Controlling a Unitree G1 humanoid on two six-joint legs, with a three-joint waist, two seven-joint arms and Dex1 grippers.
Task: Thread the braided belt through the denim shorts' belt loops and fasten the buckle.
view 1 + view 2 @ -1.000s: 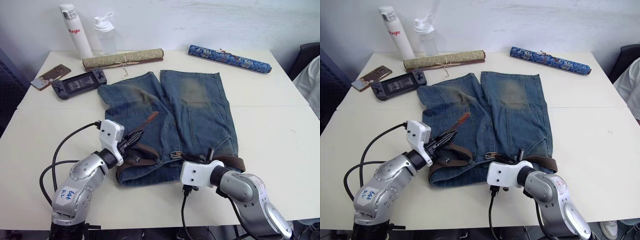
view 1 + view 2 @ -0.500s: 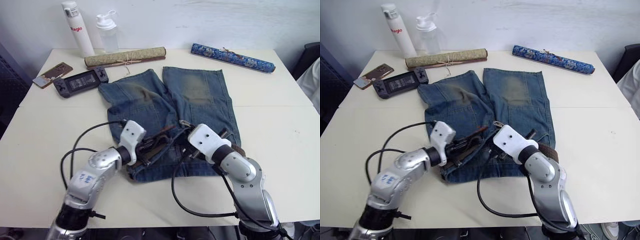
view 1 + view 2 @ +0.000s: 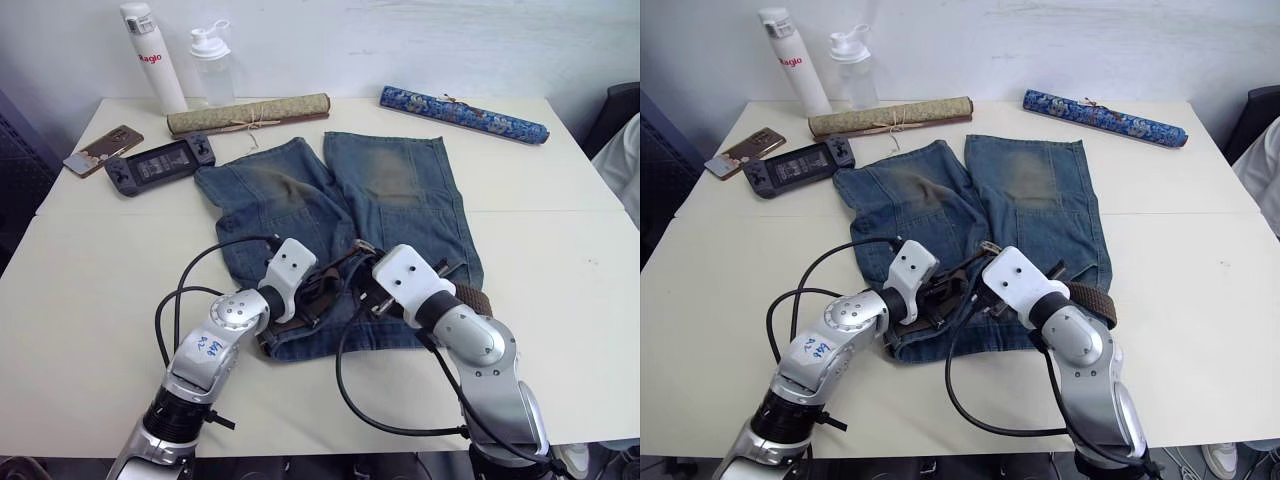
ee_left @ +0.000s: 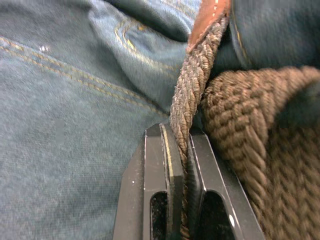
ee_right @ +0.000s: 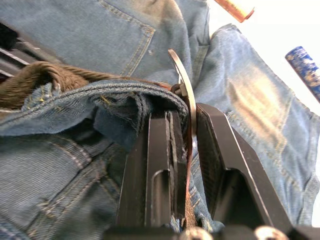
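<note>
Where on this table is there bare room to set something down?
Free: the table's wide right side, beside the denim shorts and in front of the blue patterned scroll; also the left front, before the game console. Crowded: the back left corner with bottles, phone and olive scroll, and the waistband, where both grippers work the braided belt.

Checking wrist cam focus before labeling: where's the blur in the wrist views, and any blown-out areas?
Left wrist view: braided belt sharp at the left gripper, soft on the thick coil toward the frame edge; no glare. Right wrist view: denim shorts waistband and the right gripper on the buckle fairly sharp; the table behind is blown out white, and the blue scroll is blurred.
</note>
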